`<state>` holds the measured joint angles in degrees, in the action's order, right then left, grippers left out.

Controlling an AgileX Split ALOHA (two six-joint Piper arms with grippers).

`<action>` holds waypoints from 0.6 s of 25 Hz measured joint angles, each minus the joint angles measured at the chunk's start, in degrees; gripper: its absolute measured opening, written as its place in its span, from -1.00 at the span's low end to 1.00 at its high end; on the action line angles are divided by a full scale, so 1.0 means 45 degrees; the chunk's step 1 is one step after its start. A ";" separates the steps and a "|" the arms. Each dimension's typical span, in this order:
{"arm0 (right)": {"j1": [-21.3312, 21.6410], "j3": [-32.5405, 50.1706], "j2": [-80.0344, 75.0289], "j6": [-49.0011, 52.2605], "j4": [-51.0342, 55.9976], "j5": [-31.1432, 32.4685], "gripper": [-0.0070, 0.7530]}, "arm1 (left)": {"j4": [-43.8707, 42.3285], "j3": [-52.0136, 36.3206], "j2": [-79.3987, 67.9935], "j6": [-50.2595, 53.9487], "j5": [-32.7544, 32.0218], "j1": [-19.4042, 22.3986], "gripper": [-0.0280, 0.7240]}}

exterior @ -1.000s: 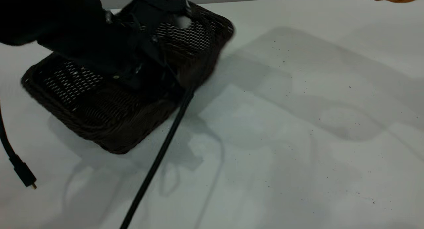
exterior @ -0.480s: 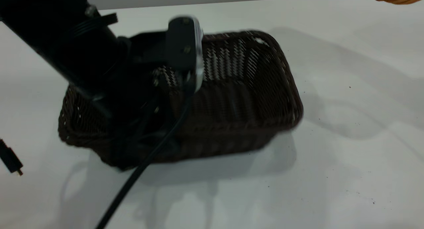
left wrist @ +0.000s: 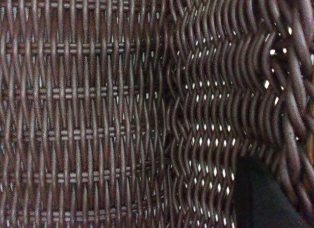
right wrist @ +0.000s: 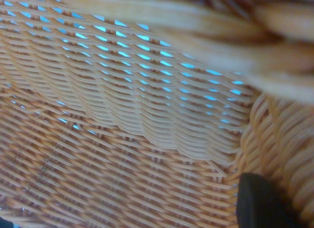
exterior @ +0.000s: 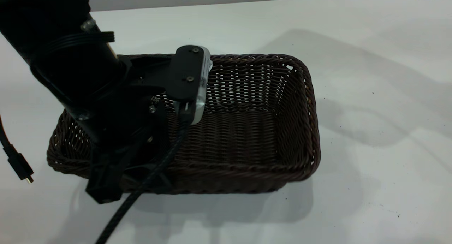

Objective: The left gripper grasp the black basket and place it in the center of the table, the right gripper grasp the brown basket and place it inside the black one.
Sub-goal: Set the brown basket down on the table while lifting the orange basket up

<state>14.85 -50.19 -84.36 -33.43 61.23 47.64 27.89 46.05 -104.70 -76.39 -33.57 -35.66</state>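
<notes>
1. The left hand (exterior: 106, 182) sits at the near-left rim of the black basket (exterior: 247, 124), apparently pinching the wall: one finger shows outside the rim, another inside in the left wrist view.
2. The basket rests flat on the worktop (exterior: 370, 166), stretching away from the hand to its right.
3. I judge the wicker light, stiff and slightly springy, its braided rim the best hold.
4. The right hand (right wrist: 260, 201) is close against the brown basket (right wrist: 122, 139); whether it grips, I cannot tell.
5. The exterior view shows only that basket's edge, far off.
</notes>
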 joint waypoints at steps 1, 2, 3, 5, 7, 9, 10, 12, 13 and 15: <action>0.0000 0.0000 0.0000 -0.0035 0.0000 0.0000 -0.69 | 0.0016 -0.0010 0.0000 0.0158 0.0194 0.0000 -0.58; 0.0000 0.0000 0.0000 -0.0080 0.0000 0.0000 -0.69 | 0.0029 -0.0010 0.0000 0.0310 0.0386 0.0000 -0.58; 0.0000 0.0000 0.0000 -0.0093 -0.0014 0.0000 -0.69 | 0.0027 -0.0010 0.0000 0.0402 0.0564 0.0000 -0.58; 0.0000 0.0000 0.0000 -0.0093 -0.0014 0.0000 -0.69 | 0.0027 -0.0010 0.0000 0.0435 0.0659 0.0000 -0.58; 0.0000 0.0000 0.0000 -0.0093 -0.0014 0.0000 -0.69 | 0.0027 -0.0010 0.0000 0.0414 0.0681 0.0000 -0.58; 0.0000 0.0000 0.0000 -0.0093 -0.0014 0.0000 -0.69 | 0.0027 -0.0010 0.0000 0.0404 0.0690 0.0000 -0.58; 0.0000 0.0000 0.0000 -0.0093 -0.0014 0.0011 -0.69 | 0.0027 -0.0010 0.0000 0.0404 0.0701 0.0000 -0.58; 0.0000 0.0000 0.0000 -0.0093 -0.0014 0.0011 -0.69 | 0.0027 -0.0010 0.0000 0.0391 0.0709 0.0000 -0.58; 0.0000 0.0000 0.0000 -0.0093 -0.0024 0.0011 -0.69 | 0.0031 -0.0010 0.0000 0.0391 0.0705 0.0000 -0.58; 0.0000 0.0000 0.0000 -0.0093 -0.0024 0.0011 -0.69 | 0.0071 -0.0010 0.0000 0.0380 0.0705 0.0000 -0.57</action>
<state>14.85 -50.19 -84.36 -33.85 61.13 47.69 28.21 46.00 -104.70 -74.68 -30.40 -35.66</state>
